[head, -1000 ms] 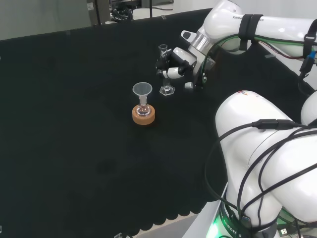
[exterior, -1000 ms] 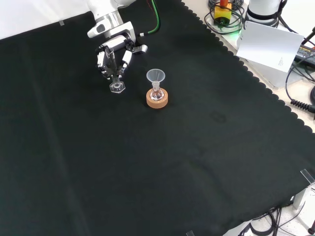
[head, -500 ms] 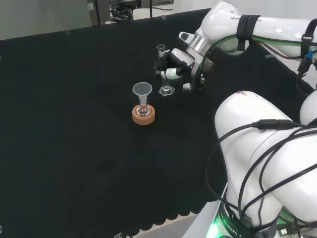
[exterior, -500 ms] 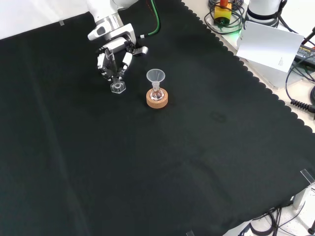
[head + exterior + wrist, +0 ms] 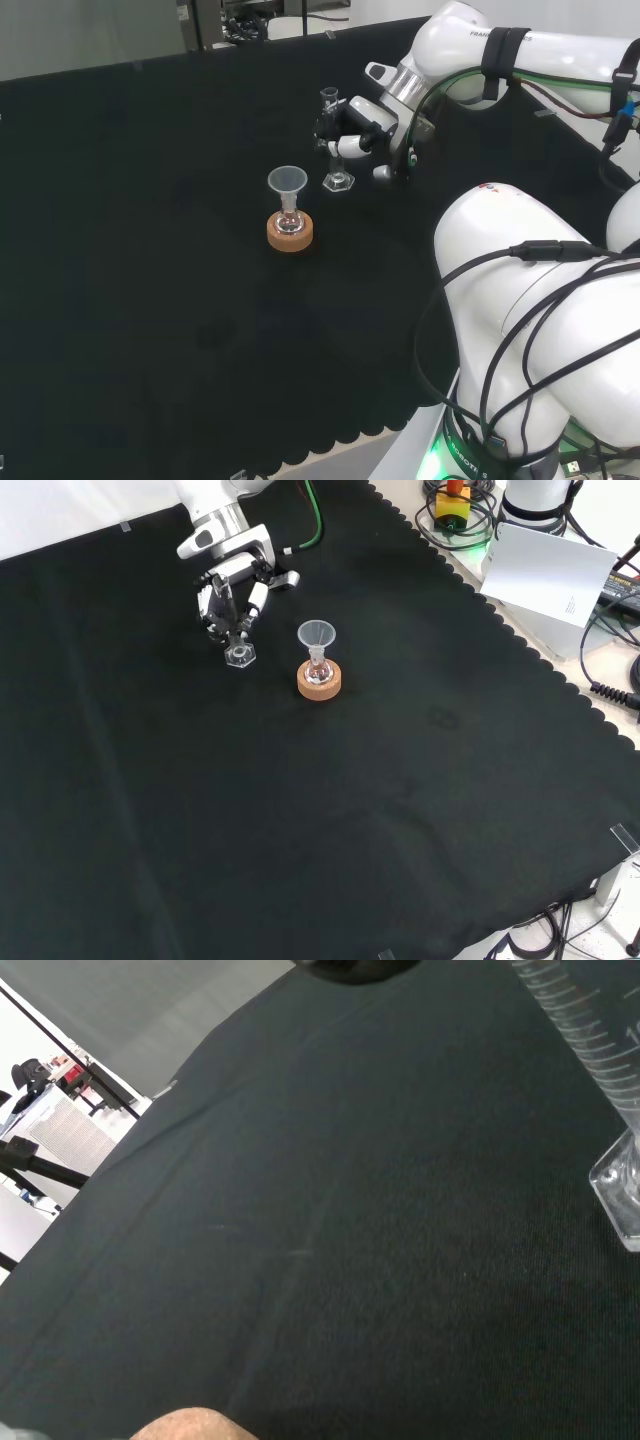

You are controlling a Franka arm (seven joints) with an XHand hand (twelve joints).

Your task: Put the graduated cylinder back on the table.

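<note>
1. Because the hand (image 5: 352, 135) has its fingers curled round the stem of the graduated cylinder (image 5: 334, 140) while the hexagonal foot looks to sit on or just above the cloth of the bench (image 5: 150, 250), the release is the risky part; whether the foot is fully down cannot be told from these views.
2. If the fingers open unevenly, one of them may drag the narrow tube sideways; a tall vessel on a small foot would likely tip rather than slide.
3. If the foot is in fact a little above the cloth, letting go would drop it; clear glass or plastic of this build could bounce and topple.
4. If the hand withdraws toward the funnel (image 5: 287, 181) on its cork ring (image 5: 290, 232), which stands near the hand on the side away from the arm's links, it could knock that set over; retreating along the arm's own side seems safer.
5. The cylinder is clear, slender and upright; graduation marks run along its tube in the wrist view (image 5: 590, 1045); its foot (image 5: 239, 656) is a flat clear hexagon; its spouted mouth rises above the fingers (image 5: 345, 147); no liquid can be made out in it.
</note>
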